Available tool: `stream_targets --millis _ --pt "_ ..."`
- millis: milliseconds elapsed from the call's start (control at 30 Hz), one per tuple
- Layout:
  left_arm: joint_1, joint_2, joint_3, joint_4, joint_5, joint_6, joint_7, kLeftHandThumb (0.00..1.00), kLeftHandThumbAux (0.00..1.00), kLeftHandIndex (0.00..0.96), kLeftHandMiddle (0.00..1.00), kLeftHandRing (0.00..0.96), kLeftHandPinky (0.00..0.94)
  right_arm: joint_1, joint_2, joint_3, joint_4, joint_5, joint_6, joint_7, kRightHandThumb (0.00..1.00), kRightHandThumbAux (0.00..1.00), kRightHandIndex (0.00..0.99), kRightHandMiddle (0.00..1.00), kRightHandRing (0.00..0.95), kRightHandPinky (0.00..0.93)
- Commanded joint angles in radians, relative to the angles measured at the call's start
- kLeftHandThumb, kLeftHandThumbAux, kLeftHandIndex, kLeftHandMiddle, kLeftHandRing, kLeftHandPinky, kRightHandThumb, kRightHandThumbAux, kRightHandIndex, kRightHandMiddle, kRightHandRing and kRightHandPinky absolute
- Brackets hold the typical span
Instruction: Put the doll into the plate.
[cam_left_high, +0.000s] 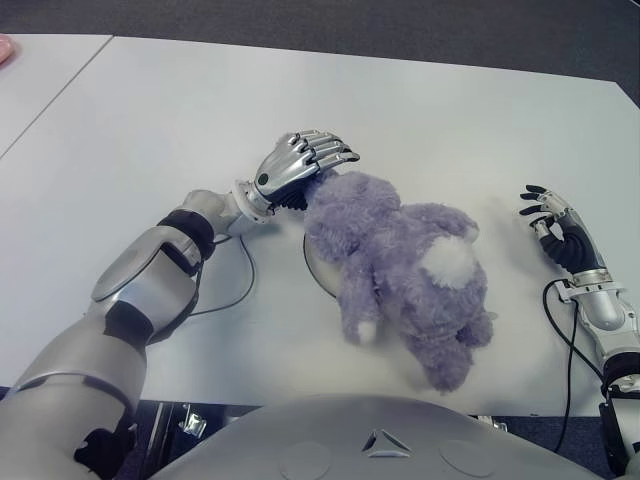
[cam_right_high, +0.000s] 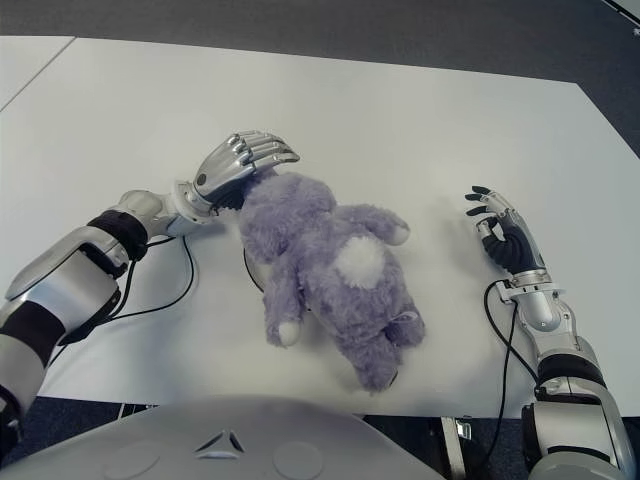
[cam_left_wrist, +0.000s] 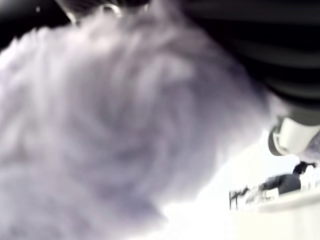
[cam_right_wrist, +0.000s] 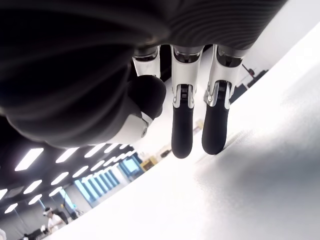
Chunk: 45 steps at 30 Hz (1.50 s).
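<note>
Toward the tabletop's (cam_left_high: 150, 110) middle, the left hand (cam_left_high: 300, 165) curls its fingers onto the purple doll's (cam_left_high: 400, 270) head; whether it truly grips is unclear. That doll lies over the mostly hidden plate (cam_left_high: 318, 268). Near the right edge, the right hand (cam_left_high: 556, 228) is loosely open, empty.

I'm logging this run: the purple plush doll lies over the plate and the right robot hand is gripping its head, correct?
Not quite. It is the left robot hand at the doll's head, as the left eye view shows; the right robot hand is off to the doll's right, holding nothing. The doll does lie over the plate.
</note>
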Motion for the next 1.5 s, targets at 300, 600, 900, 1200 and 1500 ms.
stream_targets --millis 300,600,900,1200,1500 --pt "-0.011 0.037 0.026 0.006 -0.113 0.046 -0.448 0.258 0.443 0.146 0.195 0.190 0.137 0.140 0.199 0.083 0.074 -0.045 0.050 0.019 1.000 0.738 0.192 0.125 0.322 0.417" --pt "-0.019 0.084 0.050 -0.033 -0.162 0.032 -0.562 0.250 0.435 0.095 0.135 0.114 0.043 0.149 0.197 0.085 0.060 -0.047 0.059 0.015 1.000 0.738 0.193 0.126 0.321 0.417" --pt "-0.017 0.196 0.110 -0.093 -0.232 -0.055 -0.679 0.201 0.384 0.031 0.049 0.024 0.001 0.156 0.202 0.082 0.053 -0.043 0.057 0.008 1.000 0.739 0.188 0.121 0.318 0.416" --pt "0.013 0.233 0.147 -0.155 -0.262 -0.067 -0.738 0.194 0.339 0.001 0.003 0.000 0.000 0.154 0.205 0.082 0.057 -0.041 0.054 0.006 1.000 0.738 0.194 0.125 0.328 0.416" --pt "0.025 0.236 0.163 -0.176 -0.269 -0.062 -0.763 0.193 0.333 0.000 0.000 0.000 0.000 0.150 0.204 0.088 0.060 -0.053 0.056 -0.005 1.000 0.738 0.193 0.124 0.330 0.417"
